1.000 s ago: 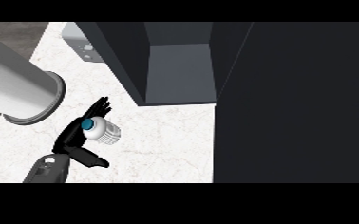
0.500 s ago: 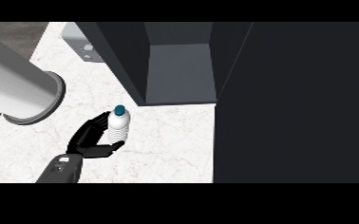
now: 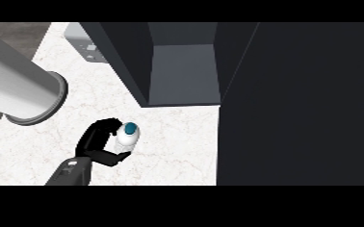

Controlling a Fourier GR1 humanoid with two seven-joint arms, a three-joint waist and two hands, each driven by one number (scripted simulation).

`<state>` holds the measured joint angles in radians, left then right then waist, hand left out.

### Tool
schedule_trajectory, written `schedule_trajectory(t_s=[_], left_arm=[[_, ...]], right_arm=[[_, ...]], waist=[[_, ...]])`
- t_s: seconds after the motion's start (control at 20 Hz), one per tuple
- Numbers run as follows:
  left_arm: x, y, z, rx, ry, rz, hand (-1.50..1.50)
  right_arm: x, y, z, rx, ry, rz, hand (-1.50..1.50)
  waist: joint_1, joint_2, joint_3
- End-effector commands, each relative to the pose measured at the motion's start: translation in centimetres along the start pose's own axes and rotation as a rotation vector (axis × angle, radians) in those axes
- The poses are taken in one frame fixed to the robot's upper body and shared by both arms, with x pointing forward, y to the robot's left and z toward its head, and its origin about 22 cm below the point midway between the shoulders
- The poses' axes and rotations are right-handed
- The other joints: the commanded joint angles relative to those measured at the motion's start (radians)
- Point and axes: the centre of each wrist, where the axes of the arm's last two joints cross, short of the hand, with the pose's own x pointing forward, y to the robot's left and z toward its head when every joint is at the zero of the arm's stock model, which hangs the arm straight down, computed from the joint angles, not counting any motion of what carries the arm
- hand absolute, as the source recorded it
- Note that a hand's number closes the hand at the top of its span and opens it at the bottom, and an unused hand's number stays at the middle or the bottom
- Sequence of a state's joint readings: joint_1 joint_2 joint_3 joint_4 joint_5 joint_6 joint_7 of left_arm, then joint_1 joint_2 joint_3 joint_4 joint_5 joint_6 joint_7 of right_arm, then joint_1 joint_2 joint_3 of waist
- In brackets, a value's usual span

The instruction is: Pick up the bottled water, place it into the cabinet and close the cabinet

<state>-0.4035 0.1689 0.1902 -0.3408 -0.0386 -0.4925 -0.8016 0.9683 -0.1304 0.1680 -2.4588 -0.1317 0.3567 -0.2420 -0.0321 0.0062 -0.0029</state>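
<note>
The left hand (image 3: 95, 142) curls its fingers and thumb around a bottle of water (image 3: 128, 136); the bottle stands upright, blue cap up, above the white counter (image 3: 181, 142); the open cabinet (image 3: 183, 74) lies beyond, up and right of it.

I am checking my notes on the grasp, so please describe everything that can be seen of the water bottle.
The bottle is small and whitish, like plastic, with a teal cap on. It is seen from above, roughly upright. The black hand curls round its left side and lower end. It shows over the pale marble counter, in front of the open cabinet, not inside it. Whether it touches the counter cannot be told.
</note>
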Motion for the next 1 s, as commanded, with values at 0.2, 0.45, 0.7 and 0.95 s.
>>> schedule_trajectory(t_s=[0.2,0.45,0.7,0.95], left_arm=[[-3.5,-3.1,2.6,0.349,-0.22,0.115,1.5],[-4.4,-6.1,1.8,0.321,-0.254,0.086,1.5],[-1.4,-6.8,-2.4,0.261,-0.238,0.142,1.5],[-0.2,-9.3,-3.9,0.231,-0.251,0.138,1.5]], right_arm=[[2.0,0.4,0.4,-0.008,-0.005,-0.006,-1.5],[2.3,0.2,0.2,-0.011,-0.024,-0.013,-1.5],[1.6,-0.7,-0.1,-0.011,-0.021,-0.034,-1.5],[3.0,0.7,0.1,0.0,-0.026,-0.041,-1.5]], waist=[[0.02,-0.008,0.002],[0.019,-0.009,0.002],[0.03,-0.01,0.004],[0.018,-0.015,0.003]])
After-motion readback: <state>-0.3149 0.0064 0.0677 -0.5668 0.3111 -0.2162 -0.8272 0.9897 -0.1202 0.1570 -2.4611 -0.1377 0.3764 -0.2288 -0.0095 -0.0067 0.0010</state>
